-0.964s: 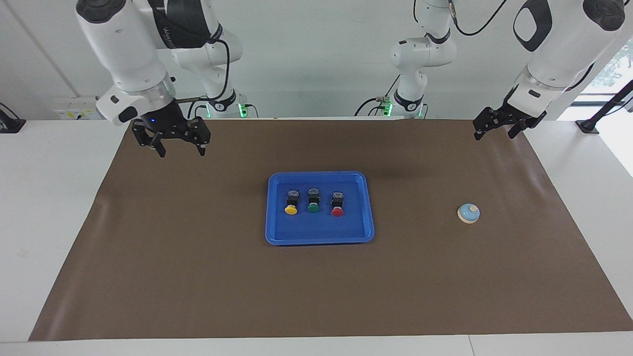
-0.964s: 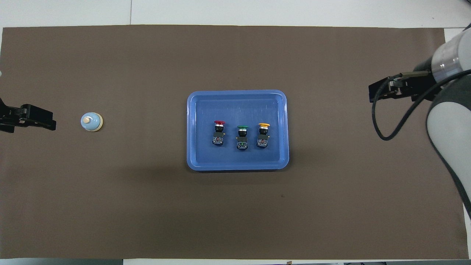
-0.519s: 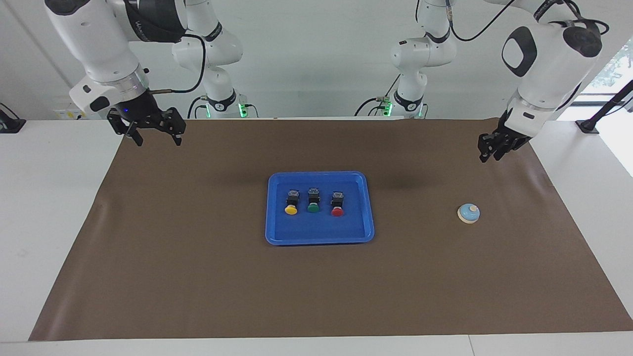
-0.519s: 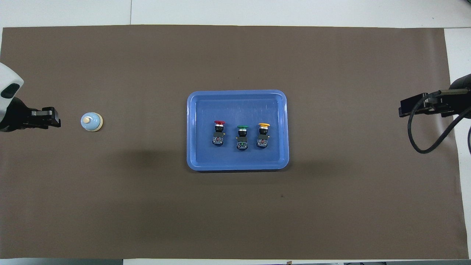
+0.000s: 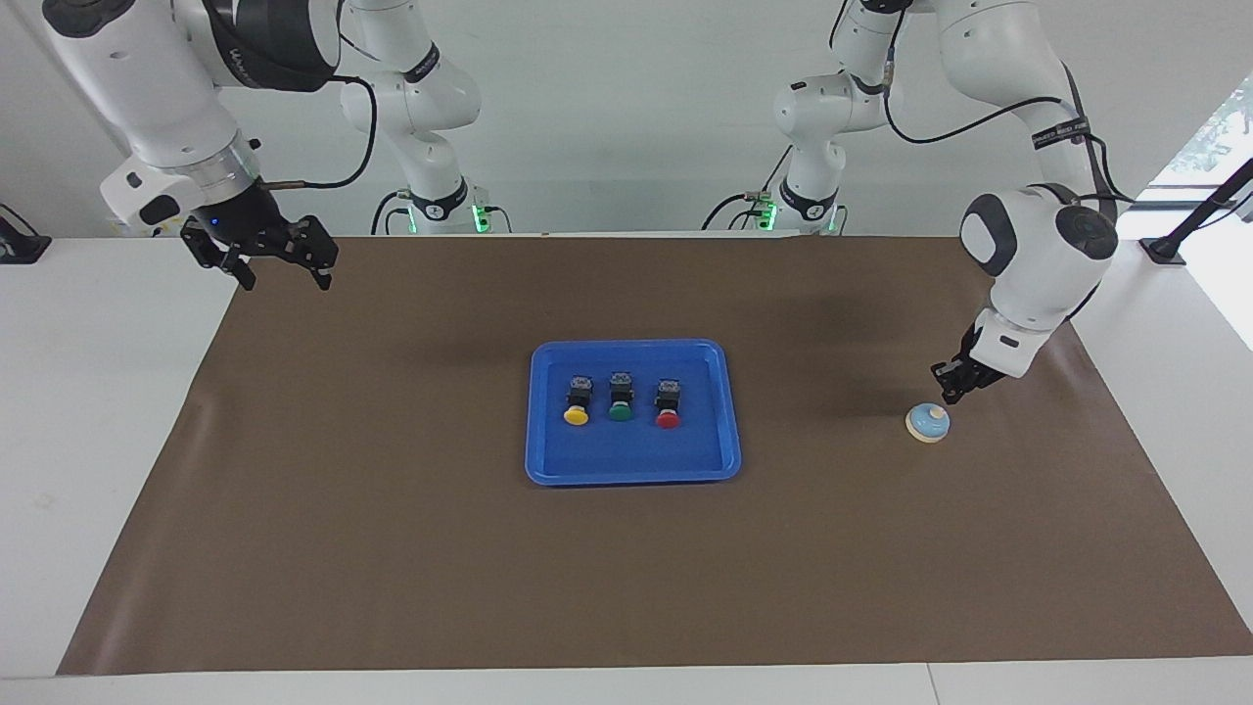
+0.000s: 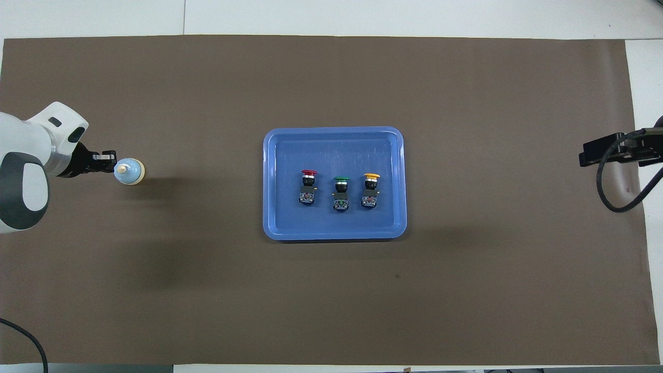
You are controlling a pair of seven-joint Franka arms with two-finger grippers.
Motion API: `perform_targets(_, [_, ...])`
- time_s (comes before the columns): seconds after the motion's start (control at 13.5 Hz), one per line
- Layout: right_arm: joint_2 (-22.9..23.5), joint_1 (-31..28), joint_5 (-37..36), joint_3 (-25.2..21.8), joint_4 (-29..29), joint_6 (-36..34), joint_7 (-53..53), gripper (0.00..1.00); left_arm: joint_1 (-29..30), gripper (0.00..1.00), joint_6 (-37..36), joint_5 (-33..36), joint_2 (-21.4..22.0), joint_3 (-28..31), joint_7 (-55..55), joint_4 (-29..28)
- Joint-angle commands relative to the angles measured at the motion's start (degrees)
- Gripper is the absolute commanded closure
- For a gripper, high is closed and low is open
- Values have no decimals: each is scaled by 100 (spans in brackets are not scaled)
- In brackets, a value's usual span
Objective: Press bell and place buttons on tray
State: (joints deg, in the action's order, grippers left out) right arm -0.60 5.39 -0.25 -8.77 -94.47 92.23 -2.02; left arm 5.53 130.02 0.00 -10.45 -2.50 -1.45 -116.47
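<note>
I see yellow, green, red buttons (image 5: 619, 398) lying mid-tray (image 5: 705, 465); the light-blue bell (image 5: 927, 422) sits near the mat's left-arm edge.

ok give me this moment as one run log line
left hand: shut, just above small light-blue dome bell | right hand: open, waiting | yellow, green, red push-buttons: on shallow blue plastic tray

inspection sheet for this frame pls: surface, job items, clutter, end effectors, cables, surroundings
Surface: brown mat on white table, flat.
Job's things: yellow, green, red buttons lie in the blue tray; bell on the mat toward the left arm's end.
Clutter: nothing seen.
End effectors: left end effector shut, just above the bell's knob; right end effector open, waiting over the mat's edge.
Cables: black cable loops off the right wrist.
Surroundings: white wall, window.
</note>
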Motion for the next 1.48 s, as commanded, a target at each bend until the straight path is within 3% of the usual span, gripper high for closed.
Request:
perform_targets(0.0, [-115,-64,-71,77,-125,-47,-79,0,62,100,375,-43,-27,-5,93,-157])
perform_targets(0.52, [-133,-2,-115,104,-160,-170,-53,0,54,100,657,-43,-326,-5,136,-376])
perform_targets(0.67, [-142,-2,-107,112,-160,-179,-26,0,62,100,159,-35,-247,4,145,-36])
perform_targets(0.74, [-142,-2,-107,112,-169,-179,-26,0,62,100,-480,-35,-221,4,145,340])
perform_targets(0.82, [-142,-2,-115,112,-160,-179,-26,0,-7,78,-1130,-35,-151,-5,145,744])
perform_targets(0.89, [-133,-2,-107,112,-160,-171,-18,0,-25,49,-1624,-35,-63,-22,137,1001])
perform_targets(0.96, [-133,-2,-115,112,-160,-170,-17,0,-43,0,-1890,-35,121,-40,84,1082])
perform_targets(1.26, [-142,120,-107,183,-160,-179,141,0,-368,0,-2557,-43,1043,-40,66,1030])
perform_targets(1.41, [-142,121,-107,183,-160,-171,141,0,-377,0,-3103,-43,1247,-40,110,1169])
